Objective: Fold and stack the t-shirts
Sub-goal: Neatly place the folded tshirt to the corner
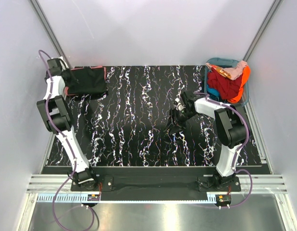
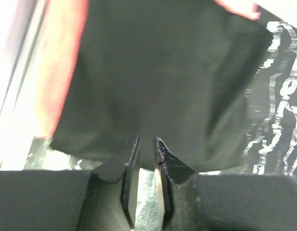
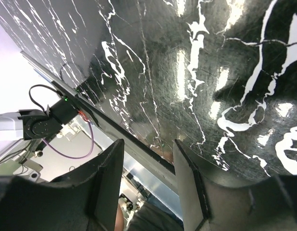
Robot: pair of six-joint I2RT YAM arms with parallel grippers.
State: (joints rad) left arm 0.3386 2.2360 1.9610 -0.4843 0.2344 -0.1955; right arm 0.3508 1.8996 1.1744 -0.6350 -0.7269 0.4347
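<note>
A folded black t-shirt [image 1: 87, 81] lies at the far left corner of the table, on top of a coral-pink t-shirt [image 1: 105, 72] whose edges show around it. In the left wrist view the black shirt [image 2: 163, 82] fills the frame, with the pink one [image 2: 62, 72] along its left side. My left gripper [image 1: 67, 80] is at the black shirt's left edge. Its jaws [image 2: 147, 142] stand a narrow gap apart, with nothing seen between them. My right gripper [image 1: 175, 120] is partly open and empty [image 3: 147, 143] over the bare table, right of the middle.
A teal basket [image 1: 209, 64] at the far right corner holds red, orange and pale pink cloth [image 1: 228, 82]. The black marbled table [image 1: 139, 120] has grey walls behind and beside it. Its near edge with rails shows in the right wrist view [image 3: 115, 130].
</note>
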